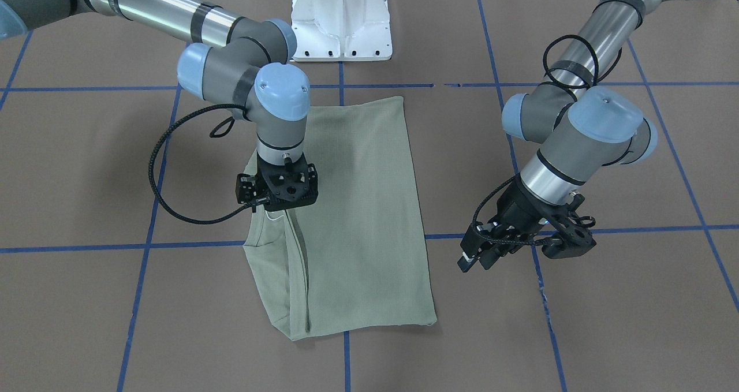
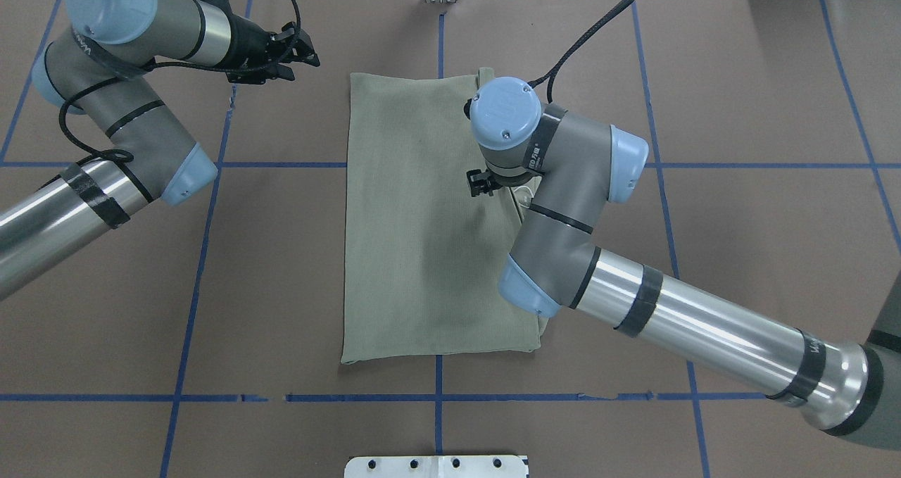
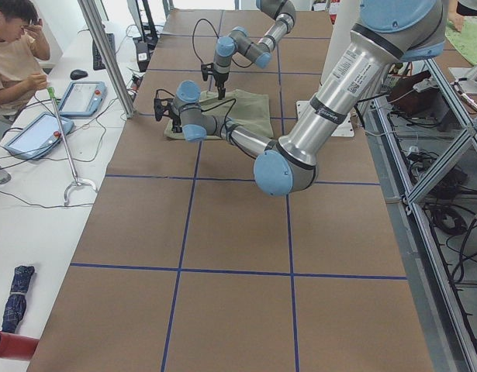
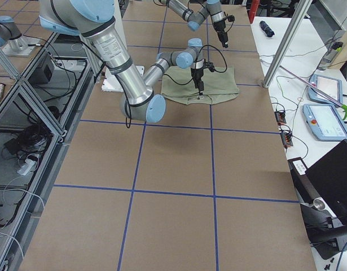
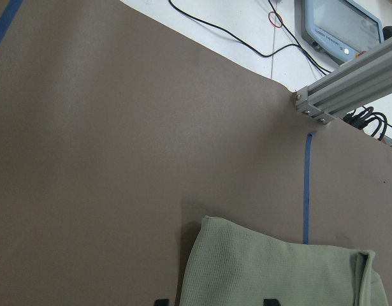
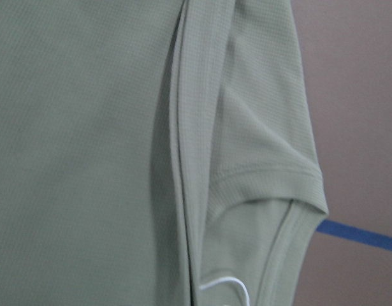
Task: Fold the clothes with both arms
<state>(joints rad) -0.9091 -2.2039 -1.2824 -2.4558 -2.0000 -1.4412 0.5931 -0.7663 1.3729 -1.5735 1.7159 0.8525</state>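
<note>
shirt: sage-green knit shirt (image 1: 358, 207), folded into a long rectangle, lies flat at the middle of the brown table (image 1: 577, 323); one short end is near the white pedestal (image 1: 342, 22), and the shirt lies over blue tape lines (image 1: 144, 246)
shirt detail: a folded-over layer runs along the edge on the robot's right; the right wrist view shows the ribbed neck rim (image 6: 282, 236) and a white string loop (image 6: 224, 284) there
right arm: reaches in over the shirt, wrist pointing straight down at that right edge
right gripper: right gripper (image 1: 277, 201) is over the neck area, at or just above the cloth; contact is unclear, and the fingers are hidden under the wrist, so I can't tell whether it is released or clenched
left arm: bent back, off the shirt
left gripper: left gripper (image 2: 304, 50) is tilted over bare table, near the shirt's far corner on the robot's left but apart from it; fingers are spread and hold nothing
off table: a person (image 3: 13, 54) sits beside the table's far side with teach pendants (image 3: 83, 97)
</note>
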